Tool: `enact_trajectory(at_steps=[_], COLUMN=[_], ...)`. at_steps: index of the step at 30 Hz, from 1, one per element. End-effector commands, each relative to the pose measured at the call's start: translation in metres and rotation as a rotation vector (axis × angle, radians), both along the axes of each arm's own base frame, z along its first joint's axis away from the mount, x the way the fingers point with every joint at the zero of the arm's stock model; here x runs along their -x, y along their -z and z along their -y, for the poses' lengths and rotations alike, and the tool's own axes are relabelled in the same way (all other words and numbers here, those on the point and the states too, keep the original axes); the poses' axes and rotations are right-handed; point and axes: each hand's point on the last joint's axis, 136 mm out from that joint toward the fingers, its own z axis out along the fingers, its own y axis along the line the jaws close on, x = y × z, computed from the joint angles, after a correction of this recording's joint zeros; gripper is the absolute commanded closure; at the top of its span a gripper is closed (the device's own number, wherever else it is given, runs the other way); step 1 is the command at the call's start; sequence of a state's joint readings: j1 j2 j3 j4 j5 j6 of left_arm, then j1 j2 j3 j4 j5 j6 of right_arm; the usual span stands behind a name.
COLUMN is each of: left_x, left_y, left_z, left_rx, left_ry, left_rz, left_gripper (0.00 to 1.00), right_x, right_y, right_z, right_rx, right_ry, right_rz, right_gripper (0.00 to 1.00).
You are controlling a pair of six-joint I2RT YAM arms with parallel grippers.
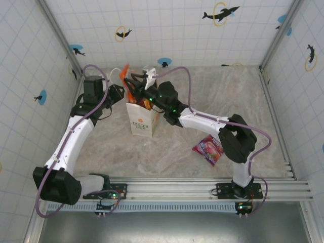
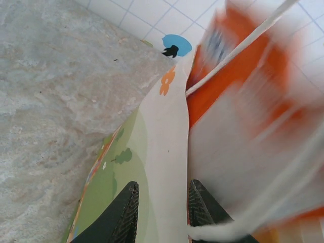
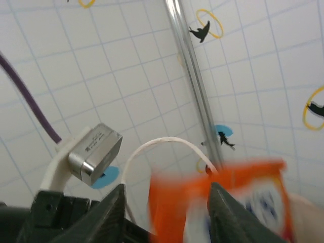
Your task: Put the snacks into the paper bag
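Observation:
The white paper bag (image 1: pixel 142 120) stands upright mid-table, its green-lettered logo facing front. My left gripper (image 1: pixel 120 94) is at the bag's left rim. In the left wrist view the gripper (image 2: pixel 162 215) is shut on the bag's white wall (image 2: pixel 167 152), one finger outside and one inside. My right gripper (image 1: pixel 137 84) hovers over the bag's mouth, next to an upright orange packet (image 1: pixel 124 76). In the right wrist view that gripper (image 3: pixel 169 217) is open, with the blurred orange packet (image 3: pixel 187 202) between and beyond its fingers. A magenta packet (image 1: pixel 208 149) lies on the table to the right.
The bag's white loop handle (image 3: pixel 162 144) arches above the right fingers. The left wrist's camera block (image 3: pixel 95 152) is close by on the left. Tiled walls enclose the marble table (image 1: pixel 212 96) on three sides. The right arm's elbow (image 1: pixel 237 136) stands beside the magenta packet.

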State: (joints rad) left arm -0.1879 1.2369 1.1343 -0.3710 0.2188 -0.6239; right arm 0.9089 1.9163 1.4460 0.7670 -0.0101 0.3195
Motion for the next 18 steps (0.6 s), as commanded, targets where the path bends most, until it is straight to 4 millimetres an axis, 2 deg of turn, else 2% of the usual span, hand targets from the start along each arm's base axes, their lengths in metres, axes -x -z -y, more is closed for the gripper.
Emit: enact_trajectory(at_steps=[1,6,12,18], left_x=[0.001,0.001,0.001,0.0], left_y=[-0.017,-0.015,-0.018,-0.018], left_z=[-0.007,-0.007,-0.001,0.003], left_rx=[-0.032,-0.031,-0.006,0.006], left_ry=[-0.01,-0.009,0.018,0.039], left_rz=[0.041,0.037,0.05,0.057], left_gripper=[0.7,0.69,0.69,0.69], right_x=[0.003,0.007,0.019,0.034], right_y=[-0.033,-0.035,-0.052,-0.062], right_z=[0.003,0.009,0.017,0.046], right_rx=[-0.06,-0.054,-0.019,0.042], right_ry=[-0.021,-0.024,-0.033,0.016], right_rz=[0.057,0.06,0.095,0.115], right_gripper=[0.47,0.46,0.47,0.47])
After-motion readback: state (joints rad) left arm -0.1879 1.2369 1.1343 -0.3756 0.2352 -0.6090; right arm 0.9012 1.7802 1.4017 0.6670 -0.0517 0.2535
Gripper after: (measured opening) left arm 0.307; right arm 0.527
